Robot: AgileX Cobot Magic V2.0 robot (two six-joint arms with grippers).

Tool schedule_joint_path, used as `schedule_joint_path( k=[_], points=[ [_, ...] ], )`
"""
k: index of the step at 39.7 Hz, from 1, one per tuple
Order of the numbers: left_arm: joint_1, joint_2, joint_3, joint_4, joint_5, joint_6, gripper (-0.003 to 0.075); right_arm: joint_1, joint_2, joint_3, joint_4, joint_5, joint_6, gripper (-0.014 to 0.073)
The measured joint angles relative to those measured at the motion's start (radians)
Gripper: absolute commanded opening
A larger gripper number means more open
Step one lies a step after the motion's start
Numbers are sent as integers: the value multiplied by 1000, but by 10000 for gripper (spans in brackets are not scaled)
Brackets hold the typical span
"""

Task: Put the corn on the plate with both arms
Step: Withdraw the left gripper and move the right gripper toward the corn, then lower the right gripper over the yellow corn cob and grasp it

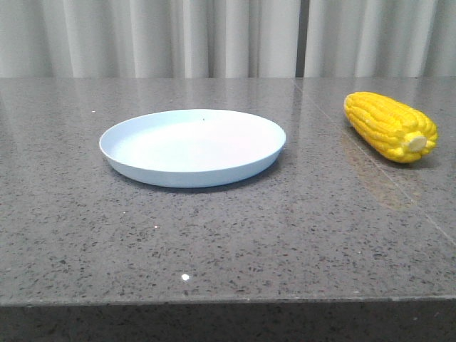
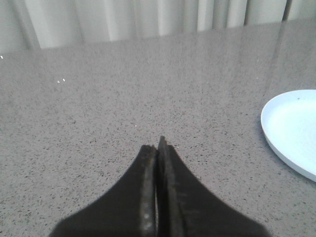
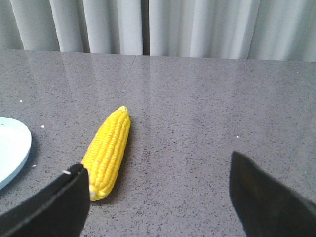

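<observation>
The pale blue-white plate (image 1: 192,147) lies empty on the grey table, left of centre in the front view. The yellow corn (image 1: 390,125) lies on the table to its right, pale stub end toward the camera. No gripper shows in the front view. In the left wrist view my left gripper (image 2: 157,144) is shut and empty over bare table, with the plate's rim (image 2: 286,126) off to one side. In the right wrist view my right gripper (image 3: 158,165) is open wide and empty; the corn (image 3: 107,152) lies just ahead of one finger (image 3: 59,202), with the plate's edge (image 3: 15,148) off to the left.
The grey speckled stone table (image 1: 235,235) has its front edge near the camera. A seam (image 1: 370,160) runs across the top near the corn. White curtains (image 1: 214,35) hang behind the table.
</observation>
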Motion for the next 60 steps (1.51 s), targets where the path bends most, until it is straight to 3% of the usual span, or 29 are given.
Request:
schedule_joint_path(
  k=[10,23,29,45,60],
  points=[
    [0,-217,58,0,-1,0,-20,0,0,0,0,0,0,602],
    [0,-238,61,0,3,0,-20,0,32,-16,25,0,0,602],
    [0,-238,61,0,5,0,-20,0,212,-111,35,15,0,602],
    [0,-238,61,0,5,0,-20,37,816,-482,160,216,0,602],
    [0,-238,61,0,5,0,-20,136,1158,-590,180,219,0,601]
  ],
)
